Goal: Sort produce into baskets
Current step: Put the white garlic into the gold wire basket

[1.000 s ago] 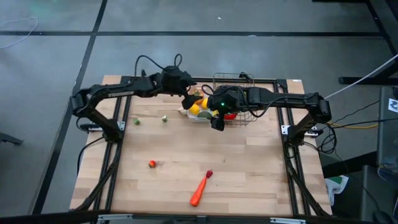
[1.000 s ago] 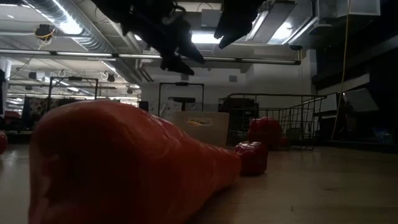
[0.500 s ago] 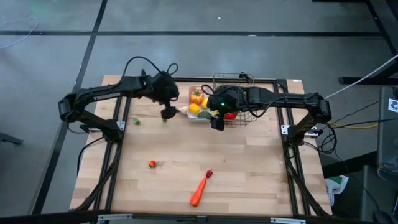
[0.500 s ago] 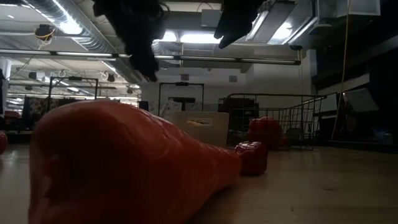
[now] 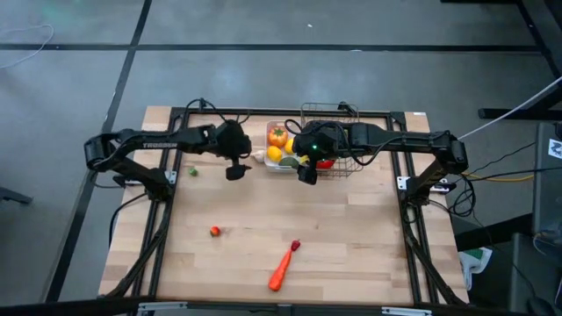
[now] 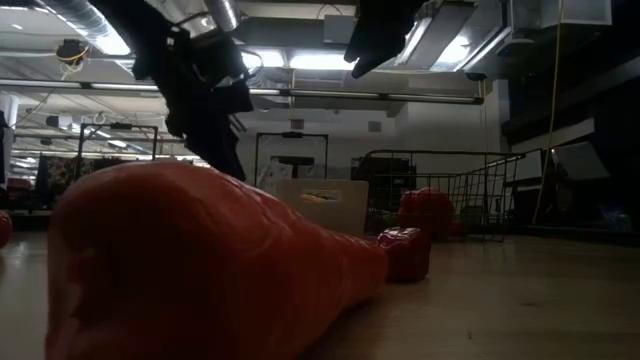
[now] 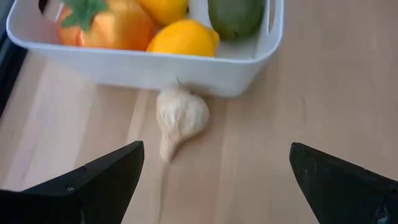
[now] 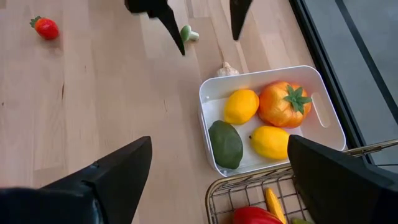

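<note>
The white tray (image 5: 281, 150) holds an orange tomato (image 7: 106, 25), two lemons (image 7: 183, 38) and a green fruit (image 7: 235, 15). Right of it the wire basket (image 5: 337, 140) holds a red pepper (image 8: 254, 215). A pale garlic (image 7: 180, 118) lies on the table against the tray's left wall. My left gripper (image 5: 235, 172) hangs open just left of the tray, with the garlic ahead of its fingers (image 7: 214, 186). A small green piece (image 8: 188, 33) lies below it. My right gripper (image 5: 306, 174) waits open above the tray's near side. A carrot (image 5: 279, 272) lies near the front.
On the bare wood lie a strawberry (image 5: 214, 231), a small red piece (image 5: 295, 245) by the carrot's tip and a small green piece (image 5: 192, 172) at the left. In the low view the carrot (image 6: 200, 270) fills the foreground. A black frame (image 5: 167, 175) edges the table.
My left gripper has left the space above the tray, going toward the table's left and near edges and sinking closer to the table. It has rolled about its own line and stays open. The right arm has kept still.
</note>
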Robot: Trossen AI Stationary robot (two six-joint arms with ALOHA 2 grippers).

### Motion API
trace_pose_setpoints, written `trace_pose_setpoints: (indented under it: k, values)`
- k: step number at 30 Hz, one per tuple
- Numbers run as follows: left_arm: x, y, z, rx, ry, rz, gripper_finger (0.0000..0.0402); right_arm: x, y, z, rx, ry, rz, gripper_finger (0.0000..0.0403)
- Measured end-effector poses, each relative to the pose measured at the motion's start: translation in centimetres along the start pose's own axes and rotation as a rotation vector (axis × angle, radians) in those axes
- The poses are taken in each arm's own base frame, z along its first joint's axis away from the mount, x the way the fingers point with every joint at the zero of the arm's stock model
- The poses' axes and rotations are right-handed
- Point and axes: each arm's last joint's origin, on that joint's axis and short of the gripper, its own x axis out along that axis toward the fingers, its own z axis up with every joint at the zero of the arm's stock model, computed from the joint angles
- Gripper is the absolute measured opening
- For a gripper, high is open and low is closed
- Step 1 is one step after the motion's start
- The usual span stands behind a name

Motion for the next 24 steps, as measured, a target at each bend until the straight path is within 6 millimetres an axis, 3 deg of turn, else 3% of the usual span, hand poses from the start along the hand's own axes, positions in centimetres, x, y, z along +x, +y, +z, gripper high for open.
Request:
trace_pose_setpoints:
  k: [8, 16, 24]
  values:
    - [3.0, 0.1, -0.5, 0.007, -0.086, 0.029, 0.0368, 0.0, 0.0, 0.0, 0.0, 0.0, 0.0, 0.0372]
    - [6.2, 0.4, -1.1, -0.003, -0.057, 0.078, 0.0335, 0.0, 0.0, 0.0, 0.0, 0.0, 0.0, 0.0372]
    - [7.7, 0.6, -1.5, -0.031, -0.039, 0.122, 0.0318, 0.0, 0.0, 0.0, 0.0, 0.0, 0.0, 0.0372]
